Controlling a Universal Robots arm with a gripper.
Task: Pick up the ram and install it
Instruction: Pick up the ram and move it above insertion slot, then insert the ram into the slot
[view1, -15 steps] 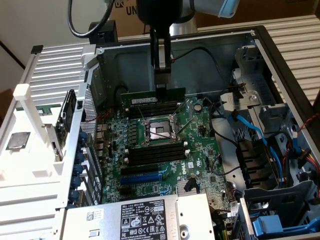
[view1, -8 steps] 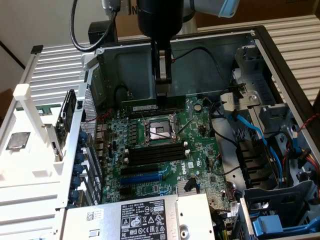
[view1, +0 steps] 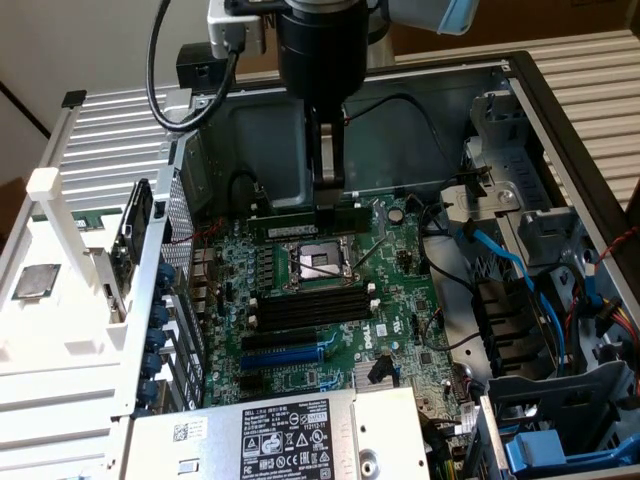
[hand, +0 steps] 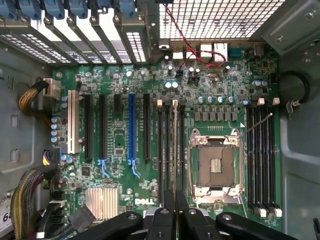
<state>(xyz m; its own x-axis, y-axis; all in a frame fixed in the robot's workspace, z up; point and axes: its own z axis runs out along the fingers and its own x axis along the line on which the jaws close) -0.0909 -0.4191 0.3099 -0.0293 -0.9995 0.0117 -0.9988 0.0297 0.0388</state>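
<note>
gripping the ram (view1: 285, 222) by the middle of its upper edge, the gripper (view1: 330, 207) hangs inside the open computer case (view1: 520, 90), its jaws clamped on the stick, which lies level and crosswise beneath the fingertips, above the motherboard (view1: 400, 300). seen from the wrist, the ram runs edge-on straight out ahead of the fingers and appears lined up with the bank of black memory slots (view1: 305, 310) below the gripper, a bank that lies between the cpu socket (view1: 318, 262) on one side of the gripper and the blue slot (view1: 285, 355) on the other; how high the stick sits above the slots cannot be judged. doing this step well likely means holding the stick level and parallel to the chosen slot, centring it between the white end clips (view1: 254, 300), making sure those clips stand open, and pressing straight down with even force along its length. a tilted stick could jam or seat at one end only, and a slack grip could let it twist under the push
</note>
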